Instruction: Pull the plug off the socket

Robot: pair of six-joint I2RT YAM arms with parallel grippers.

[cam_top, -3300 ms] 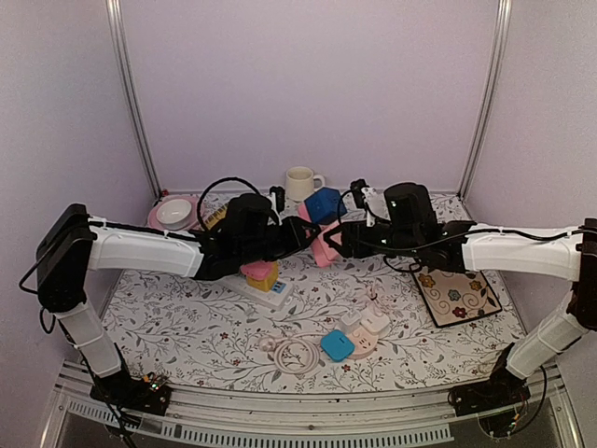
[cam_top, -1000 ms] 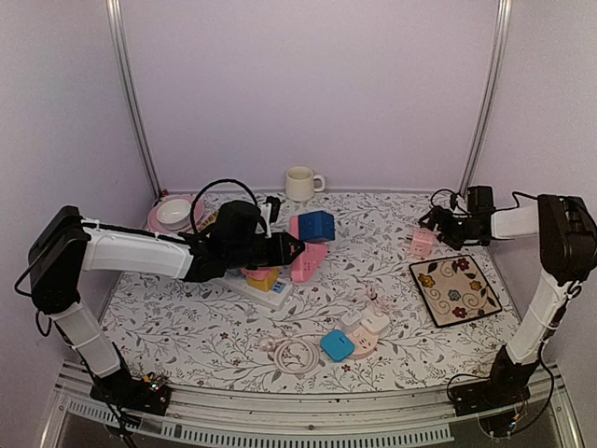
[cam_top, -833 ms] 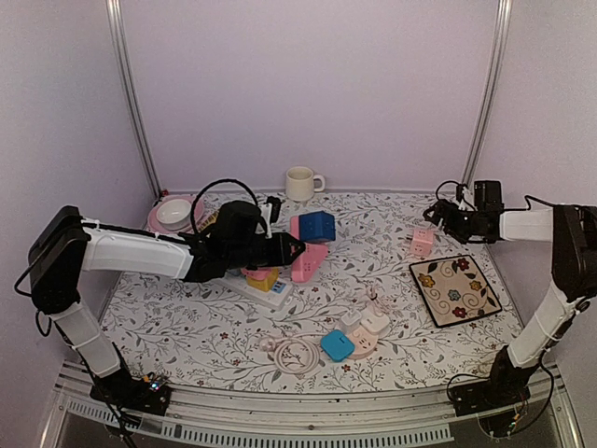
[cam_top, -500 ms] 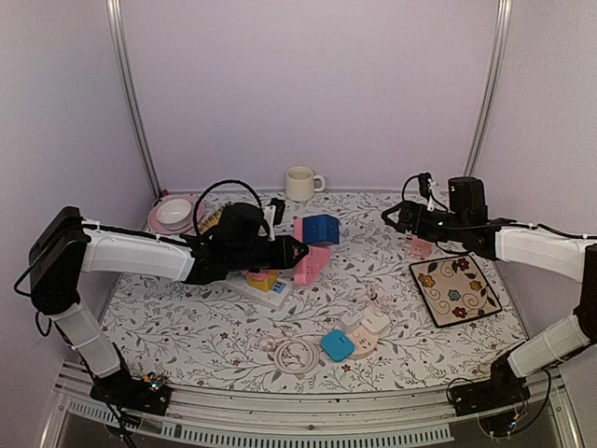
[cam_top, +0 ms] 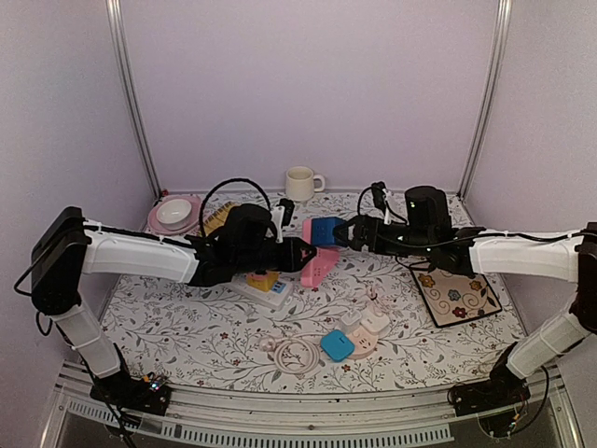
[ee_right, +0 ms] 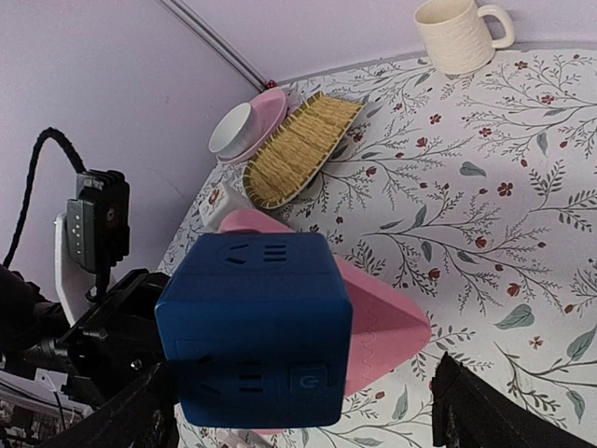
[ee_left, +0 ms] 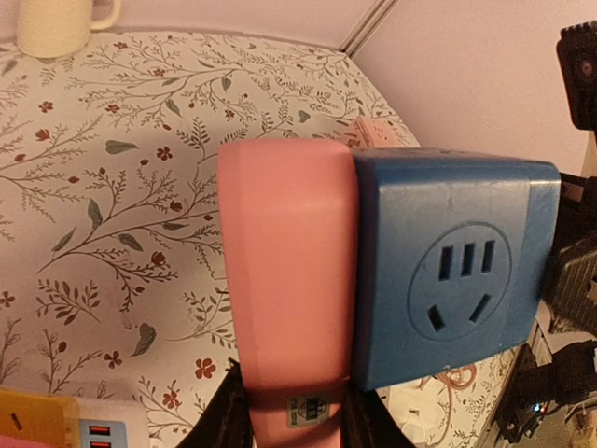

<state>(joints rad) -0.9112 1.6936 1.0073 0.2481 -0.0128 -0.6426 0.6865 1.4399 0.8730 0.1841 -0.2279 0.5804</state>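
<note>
My left gripper (cam_top: 297, 254) is shut on the lower end of a pink socket block (cam_top: 320, 264), holding it off the table. A blue cube plug (cam_top: 326, 230) sits plugged into the block's upper side. In the left wrist view the pink socket block (ee_left: 284, 280) stands between my fingers, with the blue cube plug (ee_left: 448, 261) on its right. My right gripper (cam_top: 347, 233) is open right beside the cube. The right wrist view has the blue cube plug (ee_right: 252, 327) between the spread fingers (ee_right: 140, 411), which are apart from it, and the pink socket block (ee_right: 382, 322) behind.
A white power strip (cam_top: 264, 283) with yellow and pink plugs lies under my left arm. White and blue adapters (cam_top: 338, 344) and a coiled cable (cam_top: 292, 355) lie near the front. A floral tile (cam_top: 456, 295) is at the right, a cup (cam_top: 299, 183) and a pink plate (cam_top: 174, 213) at the back.
My right arm has swung from the far right side to the middle, bringing its open gripper up to the blue cube. My left gripper kept its hold on the pink socket block.
</note>
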